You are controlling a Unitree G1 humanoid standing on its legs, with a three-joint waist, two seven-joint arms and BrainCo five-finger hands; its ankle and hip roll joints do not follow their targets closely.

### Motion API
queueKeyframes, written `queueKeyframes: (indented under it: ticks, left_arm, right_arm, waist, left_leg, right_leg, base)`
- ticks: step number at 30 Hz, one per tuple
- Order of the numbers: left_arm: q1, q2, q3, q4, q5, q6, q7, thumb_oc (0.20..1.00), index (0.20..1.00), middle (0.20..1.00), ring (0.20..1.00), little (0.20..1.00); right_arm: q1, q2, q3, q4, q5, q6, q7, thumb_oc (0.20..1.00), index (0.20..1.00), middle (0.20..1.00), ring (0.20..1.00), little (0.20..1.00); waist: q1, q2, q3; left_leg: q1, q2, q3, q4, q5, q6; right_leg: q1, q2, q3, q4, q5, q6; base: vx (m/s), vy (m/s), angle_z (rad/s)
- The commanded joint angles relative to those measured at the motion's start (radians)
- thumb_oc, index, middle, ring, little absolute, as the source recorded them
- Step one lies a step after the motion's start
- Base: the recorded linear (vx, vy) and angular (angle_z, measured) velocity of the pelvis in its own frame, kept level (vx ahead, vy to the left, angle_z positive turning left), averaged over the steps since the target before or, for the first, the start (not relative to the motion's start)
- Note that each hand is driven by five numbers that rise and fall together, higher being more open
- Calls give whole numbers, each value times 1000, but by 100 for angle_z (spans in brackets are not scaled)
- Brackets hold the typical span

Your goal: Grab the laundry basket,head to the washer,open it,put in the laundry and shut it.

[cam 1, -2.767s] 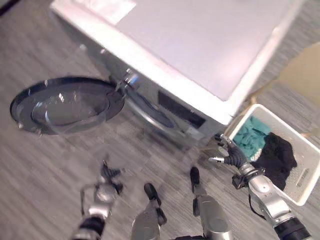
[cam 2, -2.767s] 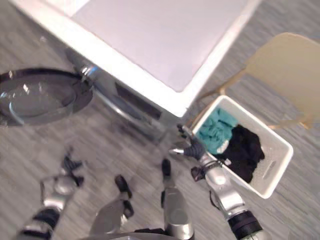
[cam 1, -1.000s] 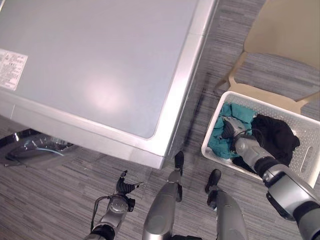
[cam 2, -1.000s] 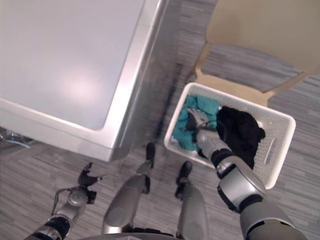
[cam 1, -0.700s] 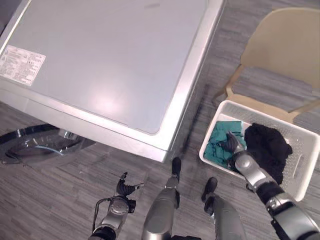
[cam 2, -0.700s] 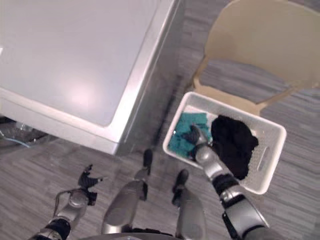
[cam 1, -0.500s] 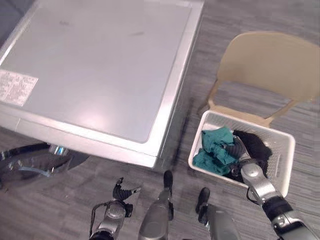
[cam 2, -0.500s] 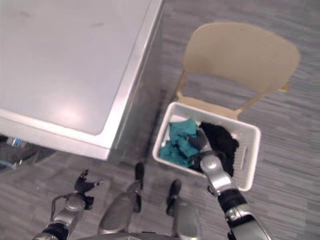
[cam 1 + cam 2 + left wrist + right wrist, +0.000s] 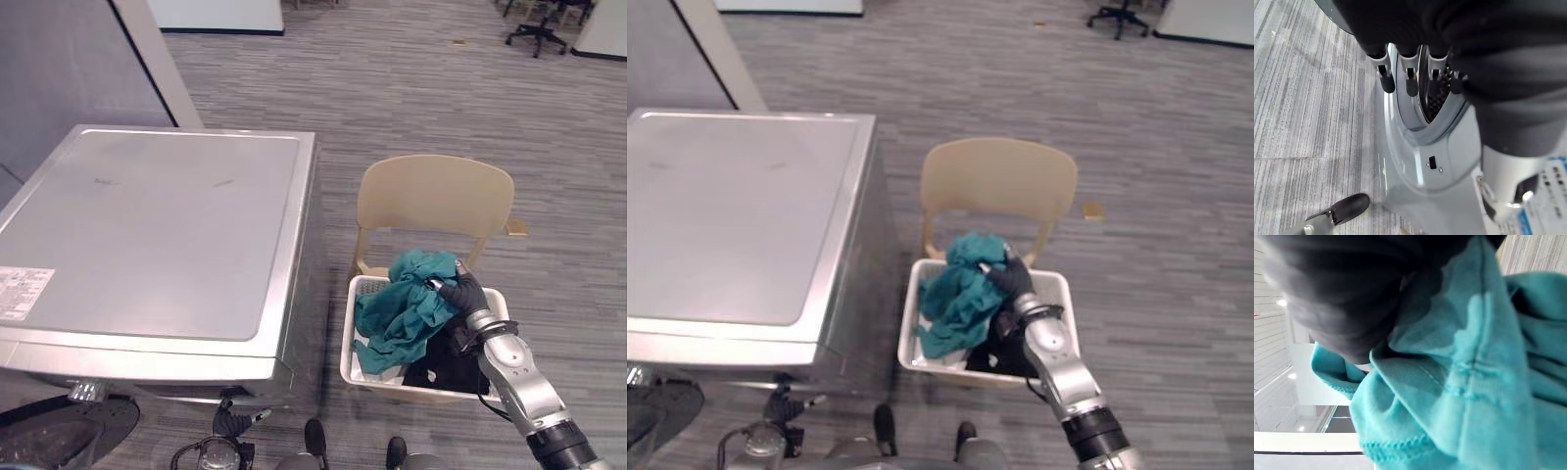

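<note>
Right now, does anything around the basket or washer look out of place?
Nothing looks wrong. The right hand holds the teal garment lifted above the white laundry basket, with a black garment still inside. The washer door hangs open.

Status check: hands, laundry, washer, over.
Right hand shut on teal garment, lifted above basket. Left hand open, empty, by open washer drum. Black garment in basket.
</note>
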Motion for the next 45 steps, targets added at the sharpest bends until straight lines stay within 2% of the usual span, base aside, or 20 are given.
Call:
queueKeyframes:
  ticks: [1,4,5,6,7,10,13,17,19,21,23,25,36,37,38,41,42,43,44,45]
  left_arm:
    - [-41,45,-5,-32,14,-28,7,1000,1000,1000,1000,1000]
    - [-24,69,-10,-128,9,-39,-4,1000,1000,1000,1000,1000]
    - [-7,73,-13,-166,-8,-45,-10,1000,1000,1000,1000,1000]
    - [-7,73,-13,-167,-8,-44,-10,1000,1000,1000,1000,1000]
    - [10,77,-14,-213,-20,-45,-26,1000,1000,1000,1000,1000]
    - [40,72,-12,-311,-40,-48,-33,1000,1000,1000,1000,1000]
    - [35,73,-25,-363,-31,-55,-41,1000,1000,1000,1000,1000]
    - [26,96,-48,-473,-9,-78,-57,1000,1000,1000,1000,1000]
    - [-6,108,-91,-567,6,-98,-64,1000,1000,1000,1000,1000]
    - [-41,111,-131,-610,27,-107,-66,1000,1000,1000,1000,1000]
    - [-114,95,-210,-665,44,-120,-66,1000,1000,1000,1000,1000]
    - [-180,73,-277,-671,59,-127,-52,1000,1000,1000,1000,1000]
    - [-466,-18,-443,-615,56,-133,56,1000,1000,1000,1000,1000]
    - [-479,-17,-439,-621,62,-136,70,445,445,445,445,445]
    - [-478,-17,-439,-621,62,-136,70,200,200,200,200,200]
    - [-469,-10,-421,-638,43,-140,89,200,200,200,200,200]
    - [-442,-1,-402,-651,18,-138,80,200,200,200,200,200]
    - [-441,-1,-401,-652,18,-138,79,200,200,200,200,200]
    - [-396,27,-369,-671,17,-136,58,200,200,200,200,200]
    - [-395,27,-368,-672,17,-135,57,200,200,200,200,200]
  right_arm:
    - [-67,-2,-23,-102,28,-103,20,200,200,200,200,200]
    - [-55,-3,-64,-130,8,-114,6,200,200,200,200,200]
    - [-63,-5,-65,-127,6,-111,4,200,200,200,200,200]
    - [-63,-5,-65,-127,6,-111,4,200,200,200,200,200]
    - [-83,7,-66,-122,34,-109,-5,200,200,200,200,200]
    - [-98,-4,-70,-137,44,-118,-15,200,200,200,200,200]
    - [-107,-12,-70,-144,49,-119,-22,200,200,200,200,200]
    - [-120,-18,-58,-189,51,-123,-15,200,200,200,200,200]
    - [-154,-14,-38,-238,57,-133,-7,200,200,200,200,200]
    - [-181,-5,-25,-261,67,-142,-3,200,200,200,200,200]
    - [-204,19,-7,-333,74,-156,2,200,200,200,200,200]
    - [-255,51,45,-355,96,-163,0,200,200,200,200,200]
    - [-411,169,234,-345,198,-167,-4,200,200,200,200,200]
    - [-392,173,244,-340,205,-164,3,200,200,200,200,200]
    - [-392,173,244,-340,205,-164,3,200,200,200,200,200]
    - [-312,167,267,-312,225,-146,19,200,200,200,200,200]
    - [-259,156,278,-278,233,-125,35,592,592,592,592,592]
    - [-258,156,278,-278,233,-125,35,827,827,827,827,827]
    - [-207,116,270,-244,189,-96,49,1000,1000,1000,1000,1000]
    - [-205,116,270,-245,189,-96,49,1000,1000,1000,1000,1000]
  waist:
    - [37,-16,71]
    - [67,-29,38]
    - [93,-39,35]
    - [93,-36,34]
    - [126,-34,27]
    - [143,-6,44]
    - [135,0,60]
    - [113,-19,61]
    - [88,-42,43]
    - [65,-49,21]
    - [21,-33,-32]
    - [3,-42,-61]
    - [-13,-63,-88]
    - [-14,-61,-88]
    - [-14,-61,-88]
    - [-22,-54,-90]
    - [-24,-50,-91]
    - [-24,-50,-91]
    - [-23,-46,-92]
    - [-23,-46,-93]
  left_leg:
    - [22,11,-24,-32,-30,-9]
    - [-57,1,-65,-15,7,-7]
    - [-90,0,-78,-11,25,-15]
    - [-91,3,-78,-11,27,-16]
    - [-155,17,-95,-1,76,-55]
    - [-209,37,-115,-3,114,-93]
    - [-215,40,-93,17,83,-89]
    - [-180,24,-83,133,0,-64]
    - [-116,14,-79,215,-109,-52]
    - [-41,17,-73,219,-159,-53]
    - [55,41,-14,87,-139,-64]
    - [95,28,-21,-5,-117,-62]
    - [131,12,4,-34,-128,-38]
    - [133,11,4,-34,-129,-36]
    - [134,11,5,-34,-129,-36]
    - [140,7,14,-34,-132,-35]
    - [143,5,16,-34,-132,-34]
    - [143,5,16,-34,-132,-34]
    - [147,4,17,-34,-132,-35]
    - [147,4,17,-34,-132,-35]
  right_leg:
    - [-60,-1,62,159,-5,82]
    - [21,67,139,294,-64,57]
    - [83,75,142,213,-121,32]
    - [83,78,142,209,-117,31]
    - [129,106,145,70,-160,-7]
    - [124,145,131,-12,-158,-32]
    - [110,130,94,-29,-131,-32]
    - [97,82,38,-75,-72,-19]
    - [85,45,3,-107,-41,-11]
    - [77,30,-25,-117,-31,-7]
    - [67,29,-82,-136,-18,6]
    - [75,23,-89,-146,1,18]
    - [74,5,-46,-116,17,42]
    - [74,3,-45,-115,19,43]
    - [75,3,-45,-115,19,43]
    - [77,-1,-37,-115,22,46]
    - [79,-2,-31,-117,23,47]
    - [80,-2,-31,-117,23,47]
    - [85,-2,-28,-123,24,48]
    - [85,-2,-28,-123,24,48]
  base:
    - [-210,-47,17]
    - [-306,-164,51]
    - [-159,-142,89]
    - [-325,-224,58]
    - [-380,-220,18]
    - [-401,-177,41]
    - [-229,-18,51]
    - [-262,16,52]
    - [-190,61,51]
    - [-78,134,53]
    - [-5,236,137]
    - [37,195,61]
    - [-3,66,-7]
    - [8,19,-13]
    - [6,19,-11]
    - [18,22,-11]
    - [21,20,-7]
    - [43,14,-7]
    - [30,4,-11]
    - [29,4,-10]
